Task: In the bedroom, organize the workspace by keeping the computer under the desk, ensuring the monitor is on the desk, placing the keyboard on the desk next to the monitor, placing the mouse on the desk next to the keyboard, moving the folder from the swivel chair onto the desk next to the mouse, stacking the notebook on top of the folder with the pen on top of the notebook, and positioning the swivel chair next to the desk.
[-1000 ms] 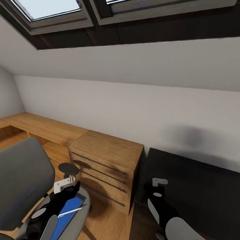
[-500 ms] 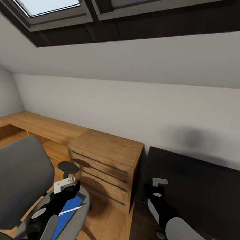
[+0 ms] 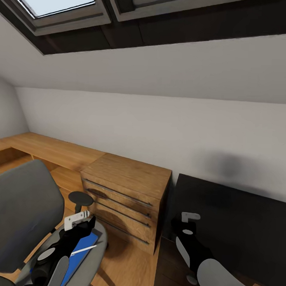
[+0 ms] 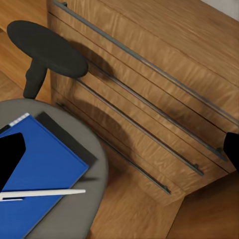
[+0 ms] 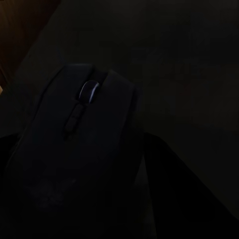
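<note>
Holding the mouse (image 5: 82,149) close before its camera, the right end effector (image 3: 189,221) appears to be closed on it: the right wrist view shows the dark oval body with its scroll wheel filling the foreground, flanked by dark shapes that are probably the fingers, though the picture is too dim to be certain. From the head view this end effector hovers at the near left edge of the black table (image 3: 235,228), just beside the light wooden drawer cabinet (image 3: 124,196).

The left end effector (image 3: 80,223) hangs over the seat of the swivel chair (image 3: 21,213); whether it is wide or narrow cannot be told. Below it lies the folder (image 4: 37,174), bright blue, flat on the grey seat, with the pen (image 4: 47,193) resting across it and its dark shadow on the seat along its edge. The chair's black armrest (image 4: 47,47) stands between seat and cabinet.

The step in hand looks like setting the mouse down on the table. To do it well, carry it further in over the black top, away from the edge, lower it until its base is flat on the surface, and only then release. Neither keyboard nor monitor is visible here, so the head should probably turn toward them before choosing the spot.
</note>
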Available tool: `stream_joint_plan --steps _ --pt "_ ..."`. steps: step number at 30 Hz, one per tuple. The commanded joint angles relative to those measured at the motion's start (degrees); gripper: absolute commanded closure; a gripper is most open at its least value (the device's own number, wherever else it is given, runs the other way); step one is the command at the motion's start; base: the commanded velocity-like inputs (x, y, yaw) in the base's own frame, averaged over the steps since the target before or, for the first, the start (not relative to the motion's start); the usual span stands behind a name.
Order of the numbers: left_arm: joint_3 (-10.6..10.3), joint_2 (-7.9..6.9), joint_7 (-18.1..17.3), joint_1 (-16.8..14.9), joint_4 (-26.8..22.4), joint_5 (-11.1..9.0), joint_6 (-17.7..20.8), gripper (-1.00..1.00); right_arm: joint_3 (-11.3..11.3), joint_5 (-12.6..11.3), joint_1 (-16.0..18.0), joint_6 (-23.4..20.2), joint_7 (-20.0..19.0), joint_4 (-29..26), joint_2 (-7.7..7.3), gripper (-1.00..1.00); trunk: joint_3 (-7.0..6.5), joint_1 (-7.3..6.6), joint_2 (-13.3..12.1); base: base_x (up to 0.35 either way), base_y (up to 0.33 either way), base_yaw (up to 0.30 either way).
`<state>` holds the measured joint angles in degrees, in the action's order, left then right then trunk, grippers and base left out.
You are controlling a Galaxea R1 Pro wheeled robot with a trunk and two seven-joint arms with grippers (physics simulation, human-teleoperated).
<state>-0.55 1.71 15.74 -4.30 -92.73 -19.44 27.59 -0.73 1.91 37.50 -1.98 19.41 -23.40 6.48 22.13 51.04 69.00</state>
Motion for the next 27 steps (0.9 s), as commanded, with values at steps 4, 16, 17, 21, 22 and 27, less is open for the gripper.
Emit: stream_joint_plan --steps 4,16,17,21,22,27 --pt "-0.07 0.01 0.52 -0.04 -0.08 -0.60 0.18 -1.00 -0.09 0.02 0.03 -0.13 0.21 -0.06 0.03 1.00 0.07 0.00 0.04 0.000 0.000 0.000" --pt "-0.16 -0.03 0.52 -0.03 -0.08 -0.60 0.18 -1.00 -0.14 0.03 0.03 0.07 0.20 -0.07 0.03 -1.00 -0.29 -0.44 -0.76 0.000 0.000 0.000" --pt "-0.16 -0.03 0.52 -0.03 -0.08 -0.60 0.18 -1.00 -0.13 0.03 0.03 0.08 0.20 -0.07 0.03 -1.00 -0.47 -0.66 -1.16 0.000 0.000 0.000" --pt "-0.16 -0.04 0.52 -0.04 -0.08 -0.60 0.18 -1.00 -0.08 0.03 0.03 0.12 0.19 -0.07 0.03 -1.00 -1.19 -1.54 -2.77 0.000 0.000 0.000" --pt "-0.16 -0.04 0.52 -0.03 -0.08 -0.60 0.18 -1.00 -0.07 0.03 0.03 0.12 0.19 -0.07 0.03 -1.00 -1.37 -1.76 -3.17 0.000 0.000 0.000" --pt "-0.17 -0.02 0.52 -0.03 -0.01 -0.55 0.23 -1.00 -0.01 0.16 0.03 1.35 0.53 -0.92 0.02 -1.00 -2.27 -2.85 -5.17 0.000 0.000 0.000"
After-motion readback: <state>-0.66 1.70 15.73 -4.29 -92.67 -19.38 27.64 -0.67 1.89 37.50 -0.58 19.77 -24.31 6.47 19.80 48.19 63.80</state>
